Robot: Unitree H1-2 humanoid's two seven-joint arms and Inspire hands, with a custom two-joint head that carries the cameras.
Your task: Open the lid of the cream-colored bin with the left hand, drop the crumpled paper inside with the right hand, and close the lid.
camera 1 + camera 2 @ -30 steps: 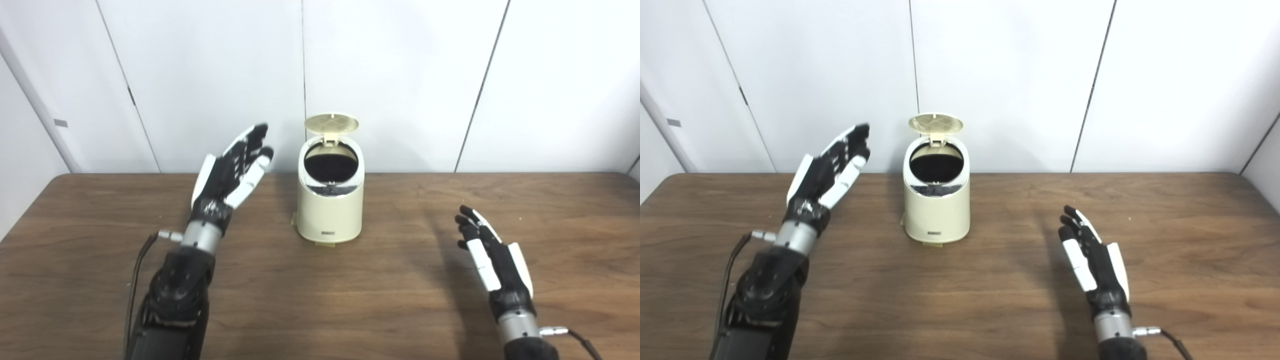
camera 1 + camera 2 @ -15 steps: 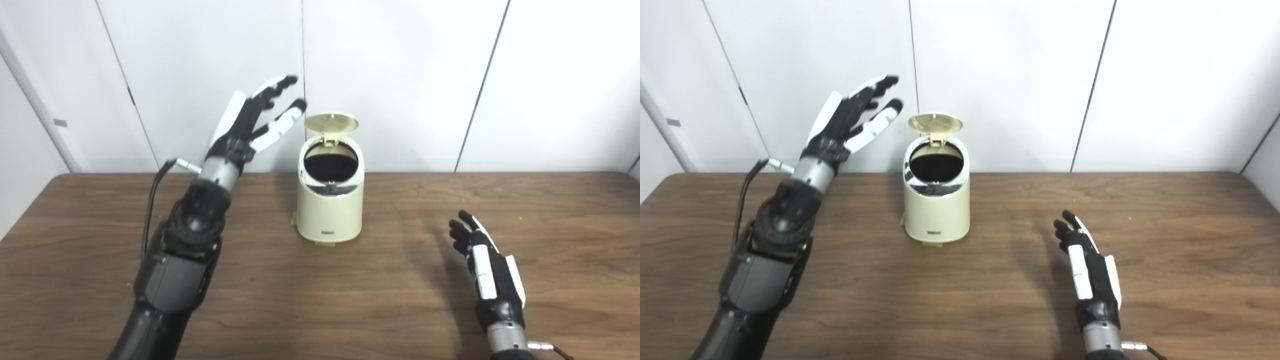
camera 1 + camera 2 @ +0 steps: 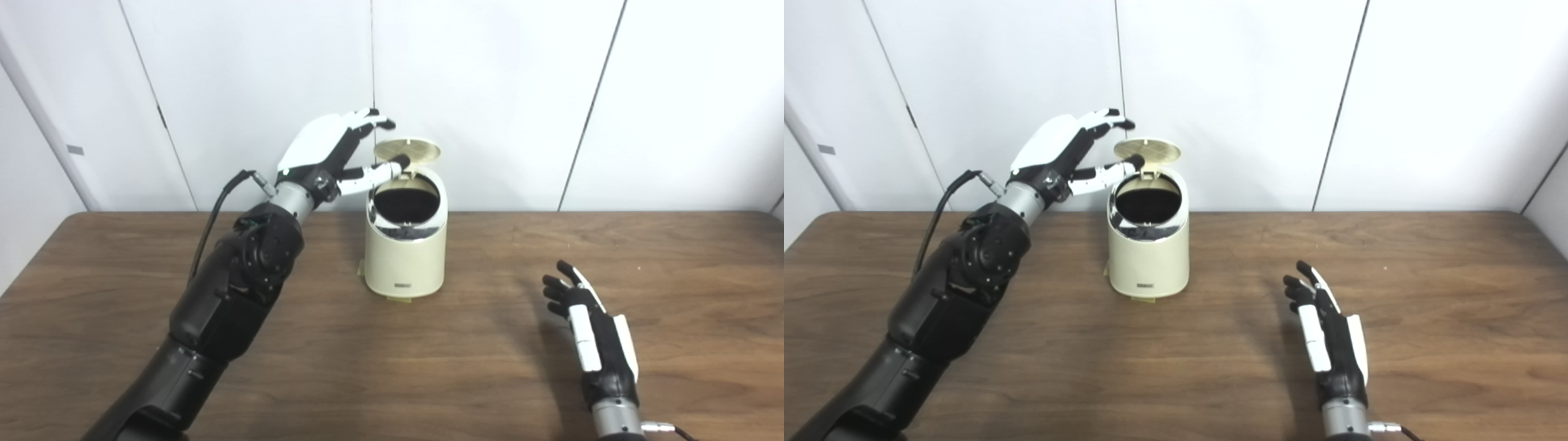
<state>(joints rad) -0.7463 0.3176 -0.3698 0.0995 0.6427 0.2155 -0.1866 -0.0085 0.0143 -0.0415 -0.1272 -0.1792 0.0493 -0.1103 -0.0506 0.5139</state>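
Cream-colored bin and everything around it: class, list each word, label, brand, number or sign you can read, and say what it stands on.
Small dark label low on the front of the cream-colored round plastic bin: too small and blurred to read.
Small grey tag on the white wall panel: no legible text.
Nothing else bears writing.

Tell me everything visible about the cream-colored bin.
The cream-colored bin is a small round tub, apparently plastic, standing upright on the wooden table near the wall. Its round lid is hinged at the back and stands open, ribbed underside showing. A shiny ring rims the dark opening; no contents can be made out. A small label sits low on the front. The left hand reaches the lid's left edge; contact is unclear.
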